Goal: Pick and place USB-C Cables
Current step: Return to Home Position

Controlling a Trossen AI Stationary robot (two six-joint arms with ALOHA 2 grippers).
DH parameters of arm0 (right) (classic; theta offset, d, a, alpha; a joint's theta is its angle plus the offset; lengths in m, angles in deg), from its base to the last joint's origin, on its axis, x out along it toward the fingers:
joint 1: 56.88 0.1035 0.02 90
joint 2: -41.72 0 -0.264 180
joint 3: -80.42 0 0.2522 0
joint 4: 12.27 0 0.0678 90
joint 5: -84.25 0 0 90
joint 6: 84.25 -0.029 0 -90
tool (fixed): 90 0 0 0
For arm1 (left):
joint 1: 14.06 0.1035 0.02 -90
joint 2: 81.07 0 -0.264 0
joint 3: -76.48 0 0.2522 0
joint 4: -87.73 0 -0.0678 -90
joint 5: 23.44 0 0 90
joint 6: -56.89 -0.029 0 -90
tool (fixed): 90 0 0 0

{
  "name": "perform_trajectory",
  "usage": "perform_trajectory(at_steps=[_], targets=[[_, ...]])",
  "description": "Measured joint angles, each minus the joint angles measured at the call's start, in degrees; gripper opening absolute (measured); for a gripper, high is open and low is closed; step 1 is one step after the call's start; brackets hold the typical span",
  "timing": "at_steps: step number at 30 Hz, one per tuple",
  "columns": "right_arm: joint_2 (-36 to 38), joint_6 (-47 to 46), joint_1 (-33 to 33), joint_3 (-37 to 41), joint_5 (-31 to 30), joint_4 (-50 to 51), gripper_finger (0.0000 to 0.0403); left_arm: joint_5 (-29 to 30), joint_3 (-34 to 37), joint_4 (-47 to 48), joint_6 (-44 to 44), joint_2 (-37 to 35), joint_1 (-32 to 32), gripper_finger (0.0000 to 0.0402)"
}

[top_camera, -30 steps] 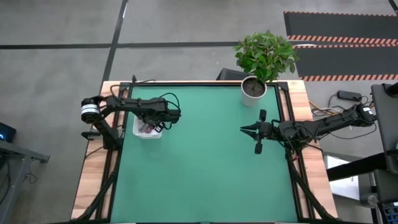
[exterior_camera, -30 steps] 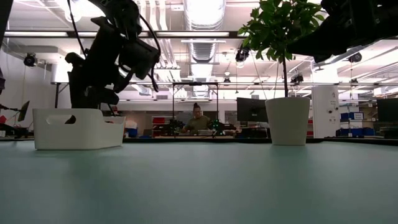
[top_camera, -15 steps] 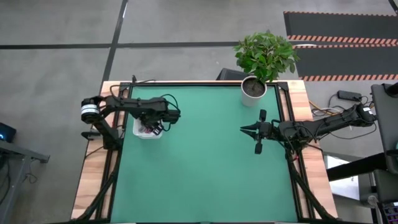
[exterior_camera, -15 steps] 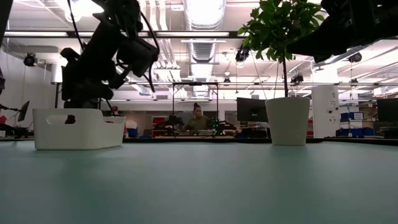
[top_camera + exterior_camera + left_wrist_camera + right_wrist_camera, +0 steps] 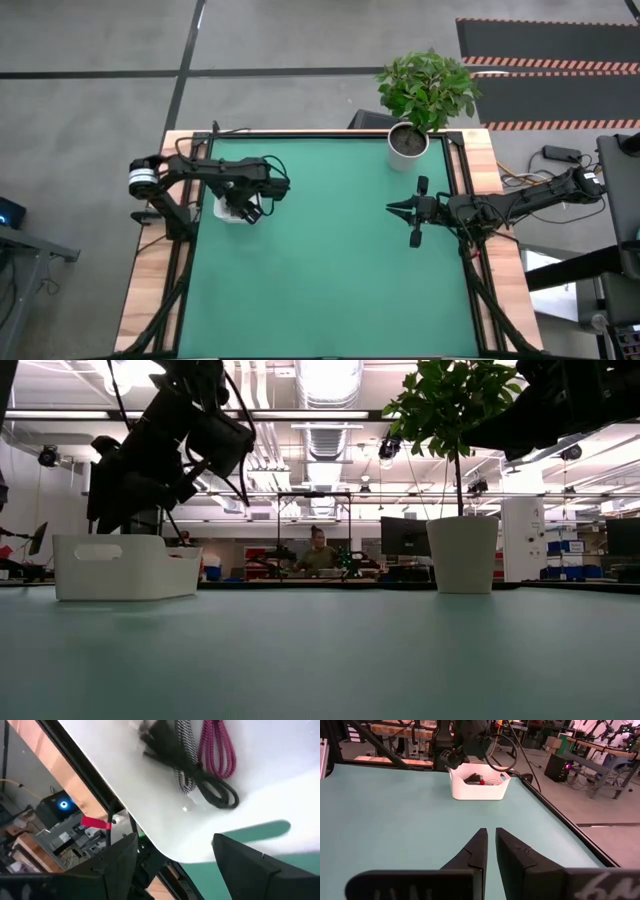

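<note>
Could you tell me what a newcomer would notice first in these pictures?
The leafy potted plant at the far right corner stands out against the green table. On the left edge sits a white bin holding red, black and grey cables, with the left gripper hanging open just above it. The right gripper waits shut over the table's right side.

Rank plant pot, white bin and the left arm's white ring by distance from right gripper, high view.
From the right gripper:
1. Plant pot, far right corner.
2. White bin, left side, under the left arm.
3. White ring, left table edge.
</note>
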Motion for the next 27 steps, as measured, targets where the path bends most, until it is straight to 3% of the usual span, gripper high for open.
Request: perform_trajectory(at_steps=[7, 12, 15, 17, 20, 23, 27], targets=[[0.0, -0.04, -0.01, 0.0, -0.02, 0.05, 0.0027, -0.19, -0.76, 0.0, -3.17, -2.47, -1.09, 0.0242], [0.0, -0.05, -0.01, 0.0, -0.01, 0.31, 0.0027, 2.39, -1.15, -2.73, -9.62, -8.48, -3.37, 0.0242], [-0.02, -0.25, 0.01, 0.0, 0.01, 0.51, 0.0027, 5.88, 0.07, -12.74, -16.17, -14.26, -6.02, 0.0242], [-0.02, -0.7, -0.01, 0.0, 0.35, 0.74, 0.0027, 6.52, 2.6, -24.37, -21.93, -19.09, -7.58, 0.0241], [-0.02, -0.06, -0.01, 0.05, 3.81, 1.49, 0.0027, 3.28, 8.68, -42.31, -31.13, -26.31, -8.23, 0.0228], [0.05, 1.99, 0.03, 0.28, 6.49, 1.38, 0.0027, -1.4, 15.87, -54.98, -37.02, -33.46, -7.95, 0.0193], [1.4, 5.04, 0.06, 0.28, 6.59, 1.18, 0.0027, -3.24, 23.9, -60.88, -39.84, -42.69, -7.61, 0.0123]])
